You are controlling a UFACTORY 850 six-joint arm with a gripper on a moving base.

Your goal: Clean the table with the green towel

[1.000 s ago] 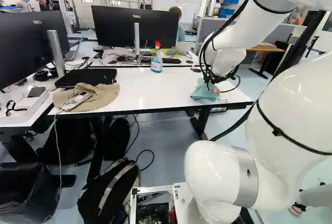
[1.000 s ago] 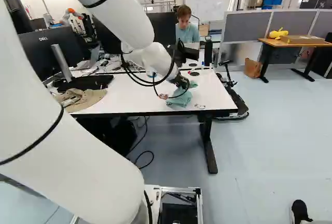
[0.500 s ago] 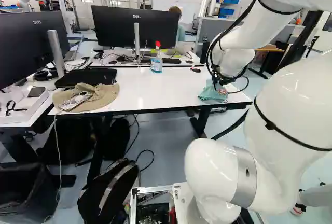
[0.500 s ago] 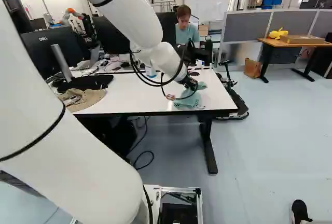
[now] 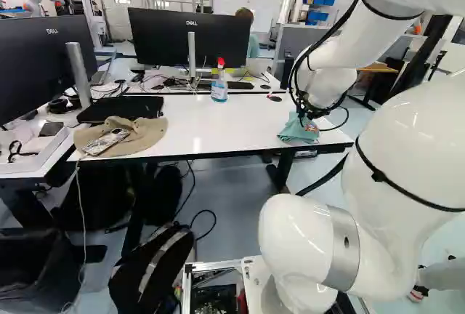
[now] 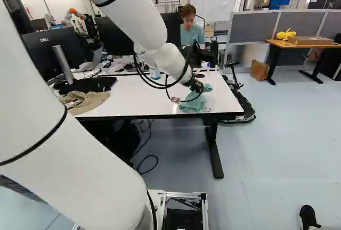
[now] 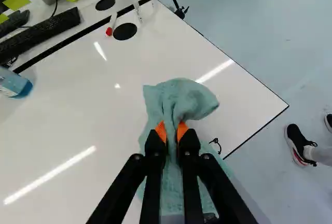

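- Green towel [image 7: 179,94] is lying bunched on the white table [image 5: 211,121], to the right of the spray bottle [image 5: 219,94] and nearer the robot in the left base view.
- The gripper [image 7: 171,130] is pinching the towel from 2 sides, with folds poking out ahead and cloth spreading beneath.
- Wiping is seemingly the step in hand; doing it well is probably requiring light, even pressure and overlapping strokes heading towards the spray bottle.
- A small black loop [image 7: 216,144] is lying beside the towel, on the side away from the spray bottle; careless strokes are risking pushing it off.
- Print is showing on the spray bottle's label [image 7: 8,81].
- Pale lettering is marking 2 screens: the rear monitor [image 5: 160,38] behind the spray bottle, and the side monitor [image 5: 36,59] to its left.
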